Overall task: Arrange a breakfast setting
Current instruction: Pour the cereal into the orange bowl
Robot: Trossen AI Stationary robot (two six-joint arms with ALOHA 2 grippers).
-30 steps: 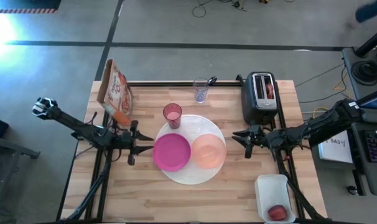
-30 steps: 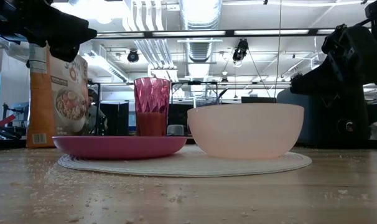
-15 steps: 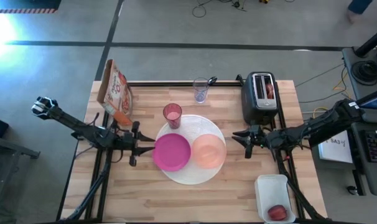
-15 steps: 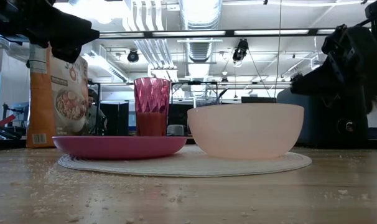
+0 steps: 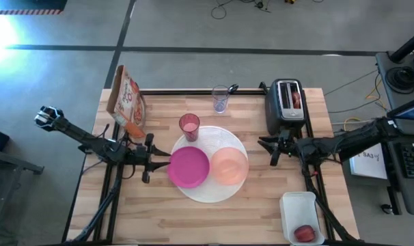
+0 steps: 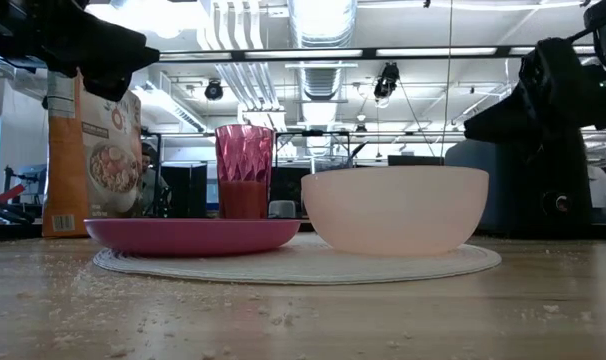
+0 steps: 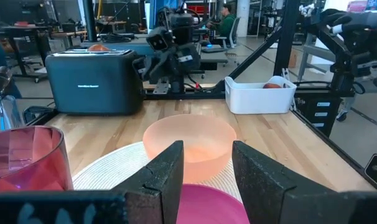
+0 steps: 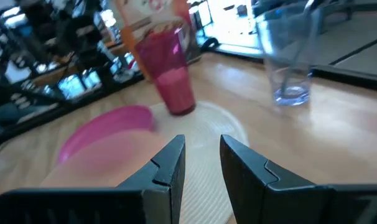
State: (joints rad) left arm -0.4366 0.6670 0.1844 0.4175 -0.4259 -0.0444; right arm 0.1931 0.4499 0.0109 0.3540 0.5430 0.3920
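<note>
The wooden counter (image 5: 159,219) carries a setting that looks about half built. At its middle lies the large round white placemat (image 5: 208,195), with the magenta bowl (image 5: 188,167) on its left half and the peach bowl (image 5: 229,166) on its right half, the two just beside each other. The pink translucent tumbler (image 5: 189,127) stands at the placemat's far left edge, so these four pieces appear placed.

What seems left lies apart from the placemat. The round bread (image 5: 296,99) sits in a slot of the black-and-silver toaster (image 5: 286,107) at the far right. The small red fruit (image 5: 304,233) rests in the white rectangular tub (image 5: 302,216) at the near right corner. The clear cup (image 5: 221,99) stands at the far edge, well apart from the placemat, with a spoon standing in it. A cereal box (image 5: 127,98) stands at the far left.

The left pincer (image 5: 154,158) hovers just left of the magenta bowl, fingers spread and empty. The right pincer (image 5: 268,149) hangs between the peach bowl and the toaster, fingers spread, holding nothing.
</note>
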